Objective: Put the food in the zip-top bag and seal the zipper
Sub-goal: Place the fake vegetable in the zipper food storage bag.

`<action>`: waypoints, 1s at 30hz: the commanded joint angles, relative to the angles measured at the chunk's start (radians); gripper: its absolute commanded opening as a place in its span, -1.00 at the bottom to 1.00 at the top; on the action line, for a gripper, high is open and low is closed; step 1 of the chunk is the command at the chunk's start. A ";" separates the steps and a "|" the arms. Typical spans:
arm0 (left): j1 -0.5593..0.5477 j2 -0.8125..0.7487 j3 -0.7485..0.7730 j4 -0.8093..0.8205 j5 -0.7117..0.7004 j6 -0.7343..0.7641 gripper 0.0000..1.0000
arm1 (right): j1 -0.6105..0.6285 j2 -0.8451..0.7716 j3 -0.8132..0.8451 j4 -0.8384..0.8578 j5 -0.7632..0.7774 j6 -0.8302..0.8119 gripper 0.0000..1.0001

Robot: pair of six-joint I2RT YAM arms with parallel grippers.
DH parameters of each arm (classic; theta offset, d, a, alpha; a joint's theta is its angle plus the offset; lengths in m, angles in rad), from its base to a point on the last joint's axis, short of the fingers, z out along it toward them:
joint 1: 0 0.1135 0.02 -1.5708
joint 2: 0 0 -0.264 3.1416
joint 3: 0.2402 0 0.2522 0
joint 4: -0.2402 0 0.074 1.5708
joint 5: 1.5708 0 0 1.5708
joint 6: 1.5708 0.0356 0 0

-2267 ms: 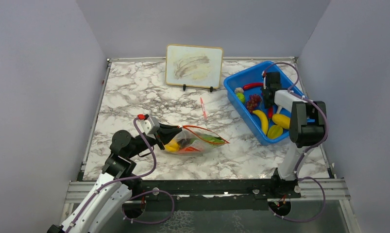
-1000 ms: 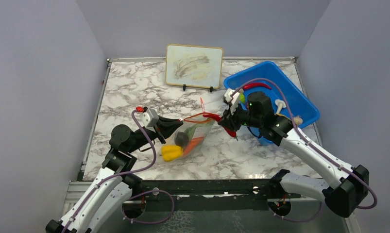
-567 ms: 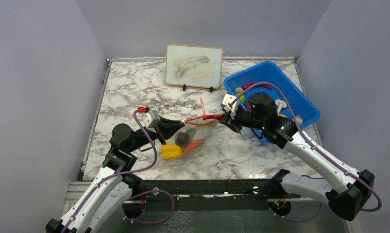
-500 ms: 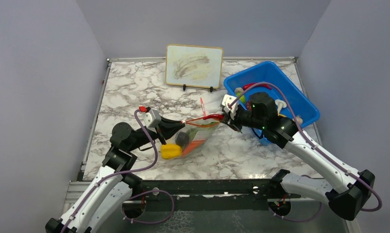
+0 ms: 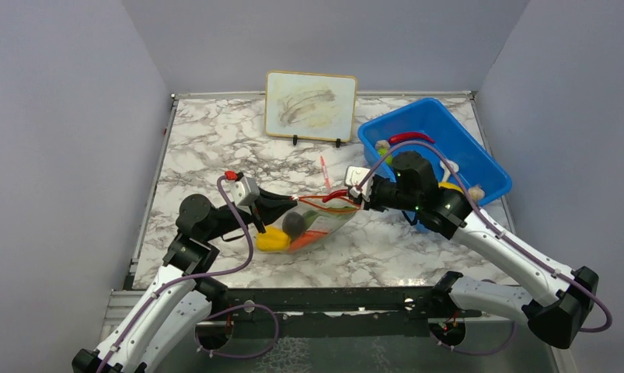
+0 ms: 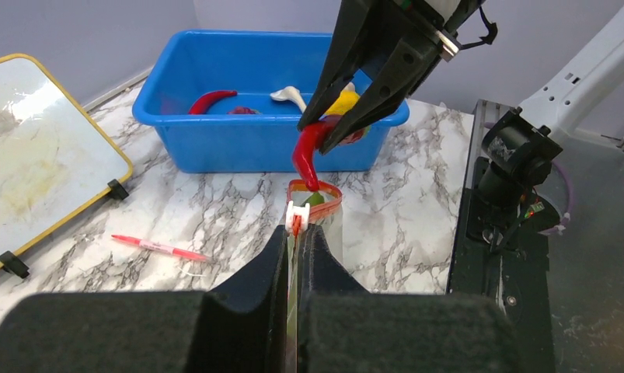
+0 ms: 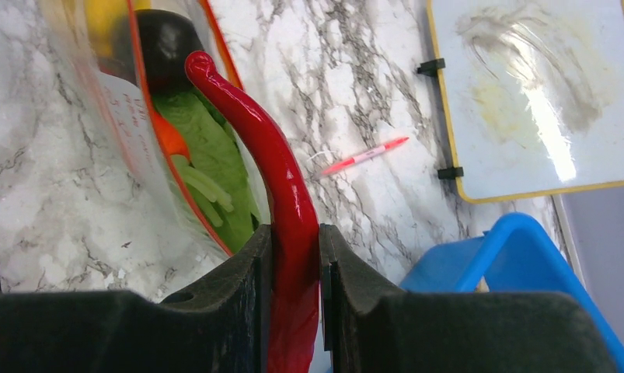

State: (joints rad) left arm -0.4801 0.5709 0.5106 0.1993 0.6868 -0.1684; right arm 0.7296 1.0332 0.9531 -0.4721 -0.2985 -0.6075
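Observation:
The clear zip-top bag (image 5: 324,220) hangs over the marble table with its mouth held open. My left gripper (image 5: 291,203) is shut on the bag's zipper (image 6: 329,195) edge, just behind the white slider (image 6: 297,212). Inside the bag are a yellow pepper (image 5: 271,239), a dark round piece (image 5: 295,224), an orange carrot (image 7: 165,134) and a green leafy pod (image 7: 214,155). My right gripper (image 5: 360,195) is shut on a red chili (image 7: 281,183). The chili's curled tip (image 6: 308,159) hangs right over the bag's mouth.
A blue bin (image 5: 468,151) at the back right holds another red chili (image 5: 408,137) and other toy food. A small whiteboard (image 5: 311,106) stands at the back. A red-and-white pen (image 5: 325,172) lies just behind the bag.
My right arm came from the bin with the chili, moving left until its tip reached the bag's mouth. The left gripper kept its hold, and the bag stayed in about the same place.

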 commanded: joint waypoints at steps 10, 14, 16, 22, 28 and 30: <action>-0.002 -0.008 0.018 0.051 0.035 -0.002 -1.00 | 0.171 0.115 0.048 0.023 0.109 -0.094 -0.72; -0.002 -0.011 0.013 0.056 0.038 -0.003 -1.00 | 0.198 0.157 0.072 0.051 0.093 -0.202 -0.72; -0.002 -0.010 0.011 0.057 0.039 -0.005 -1.00 | 0.208 0.178 0.088 0.062 0.079 -0.233 -0.72; -0.002 -0.014 0.001 0.064 0.041 -0.010 -1.00 | 0.232 0.226 0.124 0.095 0.025 -0.260 -0.70; -0.002 -0.013 -0.008 0.069 0.042 -0.011 -1.00 | 0.235 0.265 0.108 0.117 -0.078 -0.315 -0.60; -0.002 -0.013 -0.011 0.074 0.043 -0.012 -1.00 | 0.235 0.275 0.101 0.130 -0.097 -0.330 -0.57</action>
State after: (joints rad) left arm -0.4801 0.5705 0.5079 0.2005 0.7010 -0.1699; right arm 0.9558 1.2846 1.0485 -0.3904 -0.3065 -0.8818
